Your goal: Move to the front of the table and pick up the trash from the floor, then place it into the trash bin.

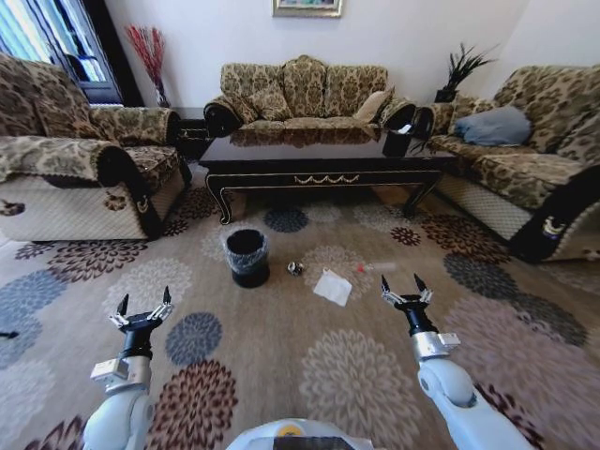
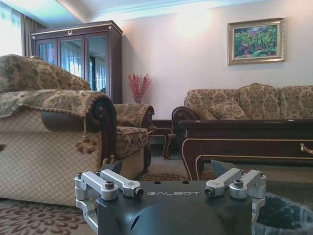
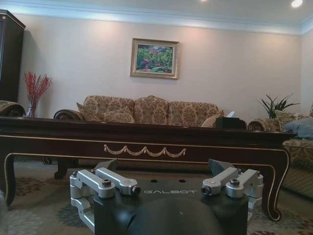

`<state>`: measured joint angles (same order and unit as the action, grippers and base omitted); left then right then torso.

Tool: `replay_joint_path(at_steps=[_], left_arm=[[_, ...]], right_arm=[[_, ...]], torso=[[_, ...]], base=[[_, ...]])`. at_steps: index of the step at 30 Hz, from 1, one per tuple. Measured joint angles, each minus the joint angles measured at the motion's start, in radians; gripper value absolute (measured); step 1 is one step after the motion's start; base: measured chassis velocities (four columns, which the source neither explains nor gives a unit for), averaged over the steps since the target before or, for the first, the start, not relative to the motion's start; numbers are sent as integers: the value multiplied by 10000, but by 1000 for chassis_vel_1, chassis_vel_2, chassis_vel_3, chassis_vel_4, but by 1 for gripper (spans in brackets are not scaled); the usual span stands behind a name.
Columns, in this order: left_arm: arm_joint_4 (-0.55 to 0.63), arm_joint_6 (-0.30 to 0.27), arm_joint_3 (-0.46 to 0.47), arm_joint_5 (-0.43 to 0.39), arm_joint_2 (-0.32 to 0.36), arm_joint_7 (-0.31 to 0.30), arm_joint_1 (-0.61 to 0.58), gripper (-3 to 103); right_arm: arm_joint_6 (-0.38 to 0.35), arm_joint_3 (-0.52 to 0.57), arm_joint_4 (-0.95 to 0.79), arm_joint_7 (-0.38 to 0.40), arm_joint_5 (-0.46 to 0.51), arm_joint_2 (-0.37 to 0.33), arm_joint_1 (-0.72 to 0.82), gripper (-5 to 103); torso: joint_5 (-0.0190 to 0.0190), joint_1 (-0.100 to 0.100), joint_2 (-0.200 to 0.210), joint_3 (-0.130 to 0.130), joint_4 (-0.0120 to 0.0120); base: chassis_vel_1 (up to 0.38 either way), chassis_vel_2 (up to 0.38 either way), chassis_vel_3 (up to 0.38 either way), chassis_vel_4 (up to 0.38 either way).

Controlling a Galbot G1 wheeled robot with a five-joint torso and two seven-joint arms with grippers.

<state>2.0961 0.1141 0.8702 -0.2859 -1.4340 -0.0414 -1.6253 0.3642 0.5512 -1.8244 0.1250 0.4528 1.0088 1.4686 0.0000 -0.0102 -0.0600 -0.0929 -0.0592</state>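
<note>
The dark glossy table (image 1: 319, 161) stands ahead on the patterned floor (image 1: 281, 366). In front of it the black trash bin (image 1: 247, 255) with a clear liner sits upright. To its right lies the trash: a tiny shiny ball (image 1: 295, 268), a white paper sheet (image 1: 333, 287) and a thin pale stick with red (image 1: 375, 267). My left gripper (image 1: 143, 307) hovers open, near and left of the bin. My right gripper (image 1: 405, 290) is open, just right of the paper. The left wrist view shows the left gripper (image 2: 166, 169), the bin's liner (image 2: 286, 215) and the table (image 2: 244, 137). The right wrist view shows the right gripper (image 3: 164, 166) facing the table (image 3: 146, 139).
Patterned sofas flank the carpet on the left (image 1: 84, 169) and right (image 1: 534, 159), with a third (image 1: 305, 94) behind the table. A black tissue box (image 1: 397, 142) stands on the table's right end. A dark cabinet (image 2: 83, 58) stands at the far left.
</note>
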Motion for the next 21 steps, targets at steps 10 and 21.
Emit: replay_joint_path(at_steps=[10, 21], left_arm=[[-98, 18, -35, 58, -18, 10, 53, 100], [-196, 33, -60, 58, -7, 14, 134, 100]], right_arm=[[27, -2, 68, -2, -8, 42, -18, 100], [33, -28, 99, 60, 13, 103, -52, 100]], torso=[[0, 2, -4, 2, -1], [-1, 2, -4, 1, -1]], base=[[-271, 277, 280, -281], [-287, 287, 298, -286]])
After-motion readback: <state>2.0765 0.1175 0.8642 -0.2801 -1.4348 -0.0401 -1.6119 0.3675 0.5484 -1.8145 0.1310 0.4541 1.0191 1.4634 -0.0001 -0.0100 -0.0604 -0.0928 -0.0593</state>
